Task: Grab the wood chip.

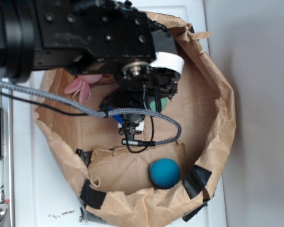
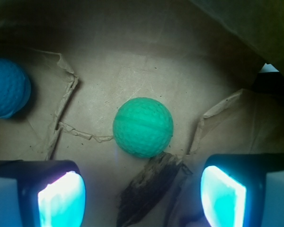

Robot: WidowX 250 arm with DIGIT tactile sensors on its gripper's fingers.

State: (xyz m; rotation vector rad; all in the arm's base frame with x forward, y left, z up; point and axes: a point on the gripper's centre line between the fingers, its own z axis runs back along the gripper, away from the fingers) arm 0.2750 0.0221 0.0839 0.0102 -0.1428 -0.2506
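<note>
Between spread fingers; wood chip

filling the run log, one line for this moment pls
jaws open | wood chip between them, ungrasped | green ball touching chip's far end

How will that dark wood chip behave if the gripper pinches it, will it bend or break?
The wood chip looks thin, flat and rough-grained, so it is probably light and stiff, unlikely to slip. Its splintery pointed end may crumble under a hard squeeze. It lies against the green ball, which would likely roll if the chip is nudged.
</note>
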